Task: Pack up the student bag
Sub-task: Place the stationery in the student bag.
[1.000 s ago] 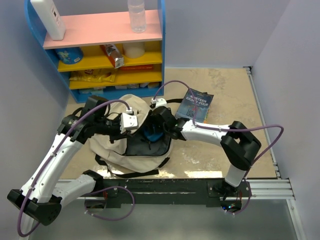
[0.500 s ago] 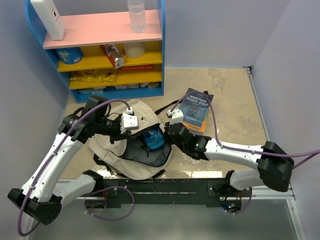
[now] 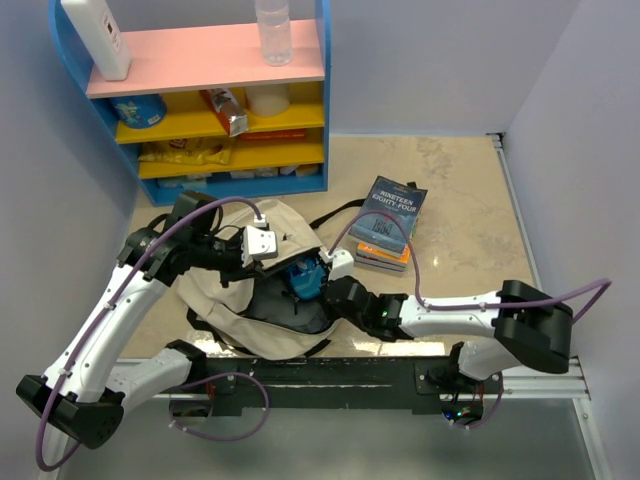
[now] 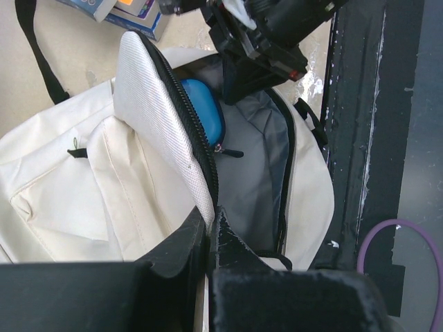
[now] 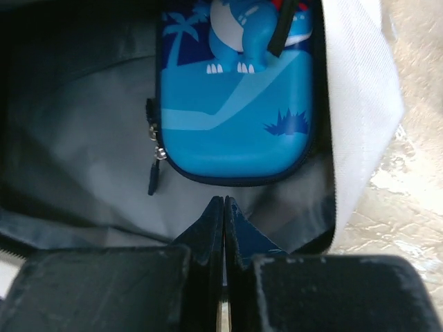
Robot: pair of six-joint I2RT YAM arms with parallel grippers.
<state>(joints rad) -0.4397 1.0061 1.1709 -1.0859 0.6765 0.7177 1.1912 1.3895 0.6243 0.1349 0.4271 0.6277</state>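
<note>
The student bag, a cream canvas backpack, lies open on the floor between the arms. My left gripper is shut on the bag's zip-edged flap and holds it up, as the left wrist view shows. Inside, against the grey lining, sits a blue dinosaur pencil case, also seen from above. My right gripper is shut with nothing in it, a short way off the case's end, at the right side of the opening.
A stack of books, a dark blue one on top, lies on the floor right of the bag. A blue shelf unit with snacks and bottles stands at the back left. The black mounting rail runs along the near edge.
My right gripper, open by the blue case inside the bag, moved toward the near side and shut. The left gripper kept holding the flap.
</note>
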